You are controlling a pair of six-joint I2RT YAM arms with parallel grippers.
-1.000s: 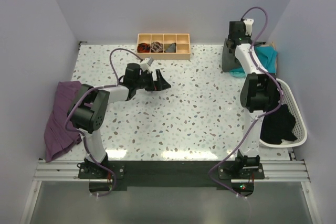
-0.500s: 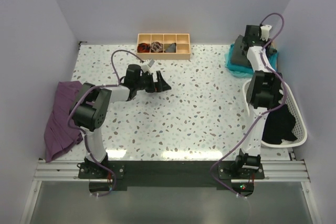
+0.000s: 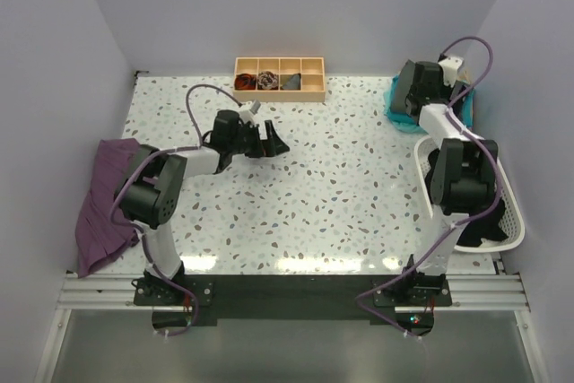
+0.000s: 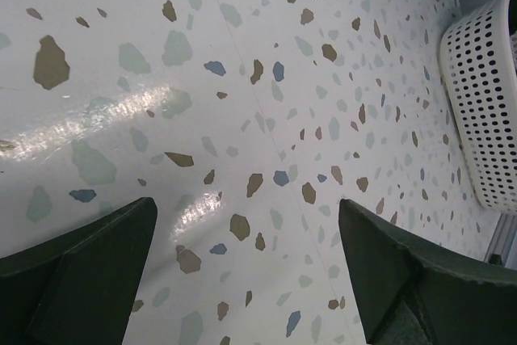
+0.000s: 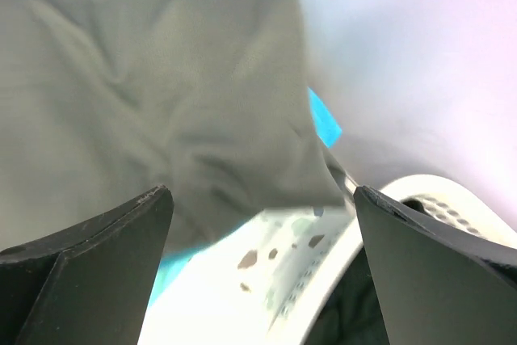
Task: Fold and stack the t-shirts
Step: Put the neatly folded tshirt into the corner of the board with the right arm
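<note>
Status, R side: R gripper [image 5: 262, 193] is open, jaws spread wide w/ nothing between them. Charcoal grey t-shirt [image 5: 161, 94] lies directly ahead of the R fingers [image 5: 89, 268], rumpled rather than flat. R wrist view is blurred, so contact between fingertips and cloth cannot be confirmed.

Stack position: grey t-shirt sits on top of teal t-shirt [image 3: 395, 108]. Teal shows only as a fringe along the pile's left edge and at its right side. Pile is at the back right corner of the terrazzo table [image 3: 341, 195], just beyond the far end of the white perforated basket [image 3: 507, 213]. Basket stands along the table's right edge and holds a black garment [image 3: 480, 221].

Status, L side: L gripper [image 3: 269, 143] hangs over the table left of centre, pointing right, well apart from both t-shirts. Jaws are open wide. L wrist view shows only bare speckled tabletop between the L fingers [image 4: 81, 276], w/ the basket's corner at the right of that view and a scrap of teal cloth at its top edge.

Other items: purple garment [image 3: 103, 199] is draped over the table's left edge, beside the L arm. Wooden compartment tray [image 3: 279, 96] sits at the back edge, approx. centre. Several of its compartments hold small items, too small to identify.
</note>
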